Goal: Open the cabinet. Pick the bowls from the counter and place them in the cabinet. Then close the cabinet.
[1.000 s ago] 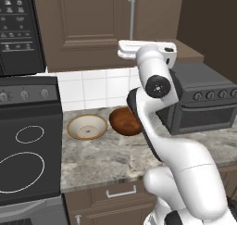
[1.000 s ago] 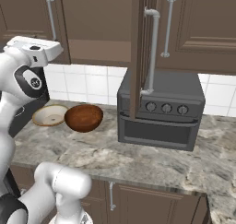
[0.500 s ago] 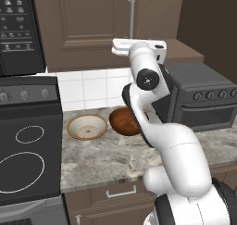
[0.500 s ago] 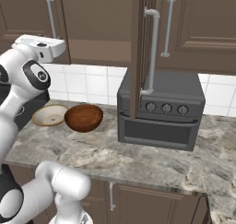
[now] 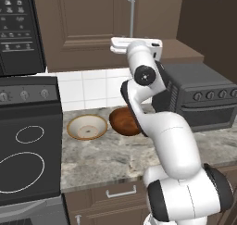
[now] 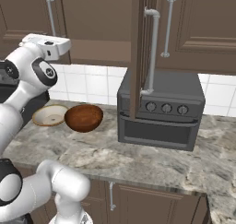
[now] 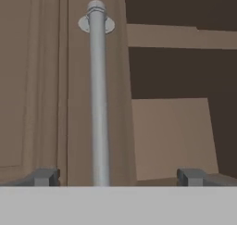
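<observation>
A simulated kitchen, midway through the cabinet-opening step: the white arm's two-finger gripper (image 7: pixel 116 177) hangs before the dark brown wooden wall cabinet (image 5: pixel 92 29), jaws spread as wide as they go and holding nothing.

From left in the left base view: the black stovetop with white ring marks (image 5: pixel 25 150), then the shallow bowl with a tan rim and cream-white inside (image 5: pixel 87 127), and touching or just beside it the deeper glossy reddish-brown wooden bowl (image 5: pixel 126 122), both on the grey-beige marbled stone counter (image 5: pixel 106 157). To their right sits the black toaster oven (image 5: pixel 199 96).

The cabinet's left door is shut, its long vertical silver bar handle (image 7: pixel 98 94) standing between the spread fingertips (image 7: pixel 44 177) in the hand view, somewhat left of centre. The right door (image 6: pixel 140 57) stands swung out edge-on toward the right base camera, showing dark interior and a shelf edge behind it.

Judging by this, one door is open and the other is not yet in hand. The next move appears to call for easing forward until the bar sits between the pads, closing on it, then pulling in an arc about the hinge on the left. The bar is thin and smooth, so an off-centre grip could slip.

The bowls, untouched, wait below; both look light and rigid, best taken by the rim.
</observation>
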